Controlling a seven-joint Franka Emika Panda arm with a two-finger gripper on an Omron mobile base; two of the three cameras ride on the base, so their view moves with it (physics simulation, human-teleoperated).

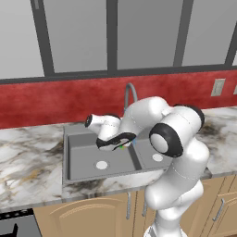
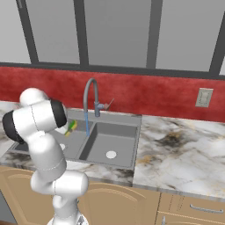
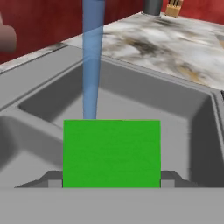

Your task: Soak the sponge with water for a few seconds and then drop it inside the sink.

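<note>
A: Where's the sponge (image 3: pixel 111 153)?

B: Hand view has its green face square in front of the cam, sitting between the two fingers (image 3: pixel 52 178), which press its left & right sides. So the gripper (image 3: pixel 111 181) is closed about as far as the sponge's width, holding it.

A: And the water (image 3: pixel 92 57)?

B: Light-blue stream drops from the top of the hand view & ends at the sponge's upper edge, toward its left corner. Can't tell if it lands on the sponge or passes just behind it.

A: Base cams?

B: Right base view: faucet (image 2: pixel 90 94) arches over the sink (image 2: pixel 132 121), stream (image 2: pixel 87 123) falls from its tip near the central divider. A bit of green & yellow sponge (image 2: pixel 71 126) shows just left of the stream, by the arm's dark elbow. Left base view: gripper (image 1: pixel 121 143) hangs over the sink (image 1: pixel 74 152) near the divider, w/ a small speck of green at its tip (image 1: pixel 121 146); too small for more. Round pale drains (image 1: pixel 101 165) in each basin below

A: Surroundings?

B: Marble counter (image 2: pixel 176 140), red backsplash (image 2: pixel 167 94), wall outlet (image 2: pixel 204 97) on the right
</note>
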